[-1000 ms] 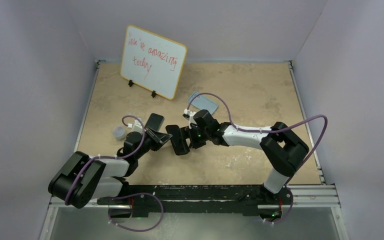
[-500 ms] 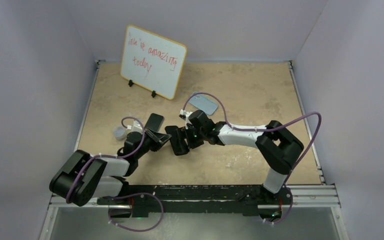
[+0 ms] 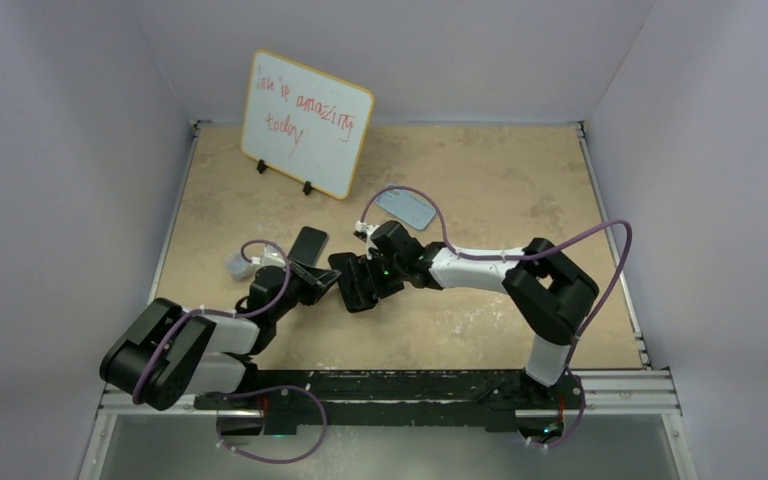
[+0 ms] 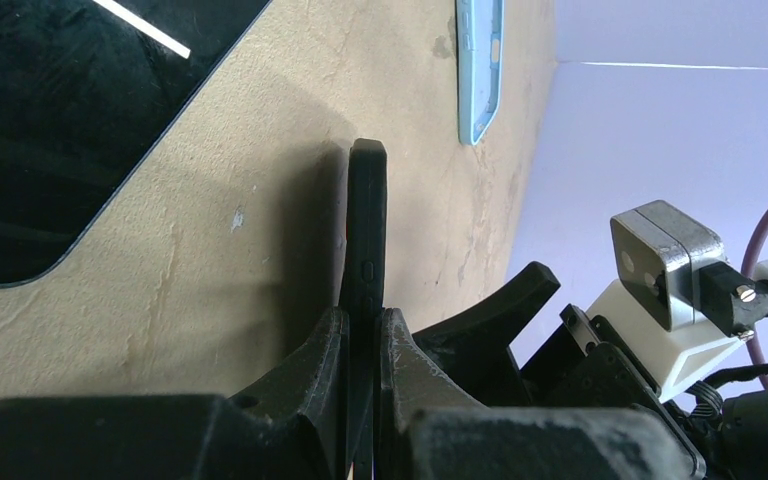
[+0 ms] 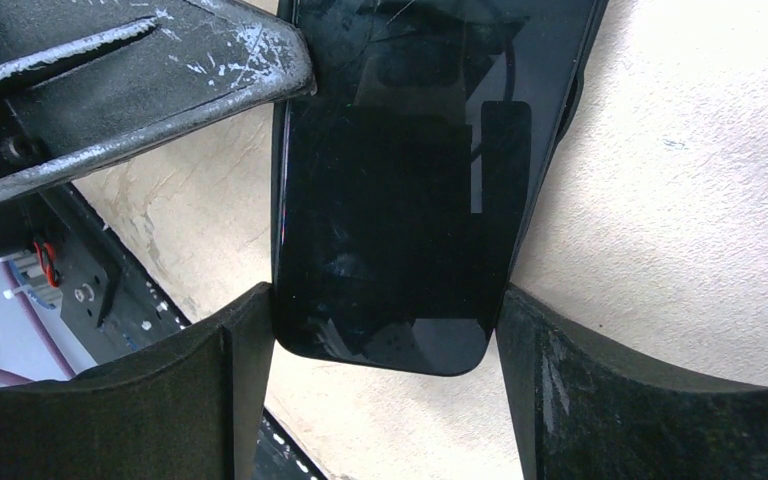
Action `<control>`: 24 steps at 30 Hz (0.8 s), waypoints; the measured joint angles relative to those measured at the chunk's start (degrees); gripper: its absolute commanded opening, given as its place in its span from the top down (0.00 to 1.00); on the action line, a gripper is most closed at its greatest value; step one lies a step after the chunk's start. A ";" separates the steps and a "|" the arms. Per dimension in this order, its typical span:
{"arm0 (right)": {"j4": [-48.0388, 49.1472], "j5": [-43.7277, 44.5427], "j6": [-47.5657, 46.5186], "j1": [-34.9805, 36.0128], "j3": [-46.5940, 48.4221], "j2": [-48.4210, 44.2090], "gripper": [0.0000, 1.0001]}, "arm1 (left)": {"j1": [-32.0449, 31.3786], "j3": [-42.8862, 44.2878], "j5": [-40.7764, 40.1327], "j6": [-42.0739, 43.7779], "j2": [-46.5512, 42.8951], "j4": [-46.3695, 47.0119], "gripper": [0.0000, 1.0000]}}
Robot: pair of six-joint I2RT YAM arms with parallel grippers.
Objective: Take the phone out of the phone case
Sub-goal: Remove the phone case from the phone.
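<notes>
Left gripper (image 4: pixel 363 352) clamps the thin edge of the case (image 4: pixel 367 220) as an anchor, mid-table (image 3: pixel 500 190) — right gripper (image 5: pixel 385 335) is closed across the phone (image 5: pixel 400 200), apparently to pull it free.

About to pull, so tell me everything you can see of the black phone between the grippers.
The black phone is a slim slab with a glossy dark screen, rounded corners and a small side button. The left gripper pinches its two faces at one end; the right gripper clamps its long edges at the other. Whether a case is on it, I cannot tell.
</notes>
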 measured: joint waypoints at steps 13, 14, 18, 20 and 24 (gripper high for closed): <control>1.92 -1.16 1.09 -0.83 -2.03 -1.42 0.83 | -0.50 0.00 0.55 2.82 -4.61 -1.75 0.61; 2.93 -1.88 1.66 -1.31 -2.93 -1.86 0.86 | -0.55 0.09 0.87 3.45 -5.97 -2.34 0.59; 7.39 -5.25 4.55 -4.28 -7.02 -3.39 0.92 | -0.61 0.79 2.40 6.62 -11.32 -4.48 0.55; 10.54 -8.20 6.32 -5.95 -8.98 -3.58 0.94 | -0.76 1.55 3.13 8.92 -13.99 -6.08 0.55; 17.84 -13.22 10.19 -8.66 -12.98 -3.67 0.96 | -0.79 2.62 5.03 13.42 -16.81 -9.97 0.55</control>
